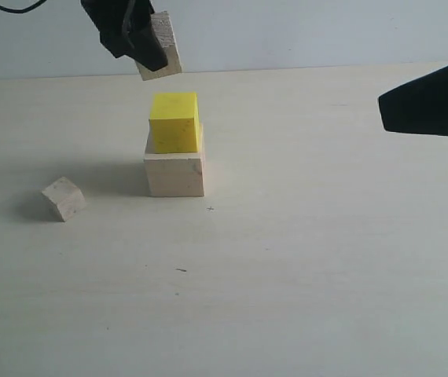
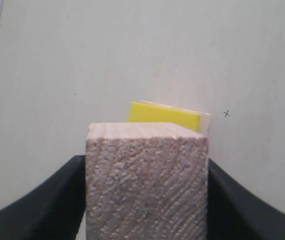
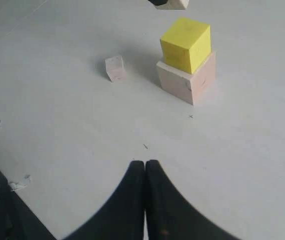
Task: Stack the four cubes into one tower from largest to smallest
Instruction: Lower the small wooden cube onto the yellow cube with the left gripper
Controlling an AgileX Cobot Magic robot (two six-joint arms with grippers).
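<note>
The yellow cube (image 1: 174, 122) sits on the large pale wood cube (image 1: 174, 173) near the table's middle. Above it, slightly behind and tilted, hangs the medium pale wood cube (image 1: 161, 45), with my left gripper (image 1: 141, 39) shut on it. In the left wrist view that medium cube (image 2: 147, 180) fills the space between the black fingers (image 2: 57, 200), and the yellow cube (image 2: 163, 116) shows just past it. The small pale wood cube (image 1: 64, 198) lies alone on the table to the left. My right gripper (image 3: 145, 167) is shut and empty, held off to the right.
The right arm (image 1: 432, 102) hangs as a dark shape at the right edge of the exterior view. The pale table (image 1: 302, 275) carries a small dark mark (image 1: 181, 270) in front of the stack.
</note>
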